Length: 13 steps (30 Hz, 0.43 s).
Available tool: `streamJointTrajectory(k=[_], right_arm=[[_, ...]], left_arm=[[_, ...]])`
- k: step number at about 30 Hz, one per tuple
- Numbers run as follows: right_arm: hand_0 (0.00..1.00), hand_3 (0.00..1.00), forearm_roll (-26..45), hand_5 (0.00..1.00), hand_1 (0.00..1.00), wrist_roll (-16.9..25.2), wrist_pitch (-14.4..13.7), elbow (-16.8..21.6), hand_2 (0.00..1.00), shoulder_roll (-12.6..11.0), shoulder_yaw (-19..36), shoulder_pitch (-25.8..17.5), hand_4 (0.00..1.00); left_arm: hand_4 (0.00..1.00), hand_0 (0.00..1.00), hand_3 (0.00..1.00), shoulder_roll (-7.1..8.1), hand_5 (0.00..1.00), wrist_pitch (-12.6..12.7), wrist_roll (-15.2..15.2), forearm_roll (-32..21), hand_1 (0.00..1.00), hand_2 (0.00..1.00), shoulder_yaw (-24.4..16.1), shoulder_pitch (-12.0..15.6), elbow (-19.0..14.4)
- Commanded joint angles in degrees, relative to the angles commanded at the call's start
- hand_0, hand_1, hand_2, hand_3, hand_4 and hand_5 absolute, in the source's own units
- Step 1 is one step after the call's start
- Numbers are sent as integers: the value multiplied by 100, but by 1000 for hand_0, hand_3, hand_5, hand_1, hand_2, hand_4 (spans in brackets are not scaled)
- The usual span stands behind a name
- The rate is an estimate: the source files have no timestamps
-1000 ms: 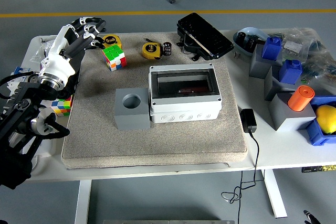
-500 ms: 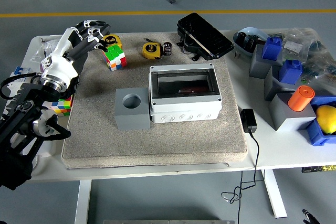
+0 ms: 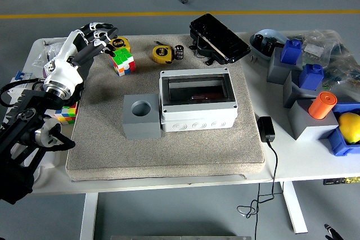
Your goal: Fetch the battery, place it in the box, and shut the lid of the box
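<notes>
At the near middle of the surface (image 3: pixel 169 181) a grey block (image 3: pixel 141 116) with a round hole is seen, touching the left side of the box (image 3: pixel 197 102), whose dark-tinted lid appears to be lying shut; something dark red shows faintly through it, though what it is cannot be told. Farther back, the left robot hand (image 3: pixel 95 37) is held at the far-left corner, fingers loosely spread and clamped on nothing, just beside a Rubik's cube (image 3: pixel 123 60) and a yellow tape measure (image 3: pixel 119 44). The battery (image 3: pixel 179 51), a small dark cylinder with pale bands, is stood upright just right of a second tape measure (image 3: pixel 162 54). If it is to be fetched, the tape measures should be cleared and the cylinder pinched across its sides.
</notes>
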Motion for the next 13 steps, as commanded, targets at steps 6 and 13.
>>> streamJointTrajectory(k=[6,13], right_arm=[[659,538,-14,439,640,-17,-20,-2,645,-14,31,6,884],[659,538,9,439,640,-30,-19,-10,646,-19,-6,-9,884]], left_arm=[[924,268,519,8,288,-8,17,6,335,467,2,19,-2],[923,269,520,6,286,11,8,-7,335,468,-19,24,-13]])
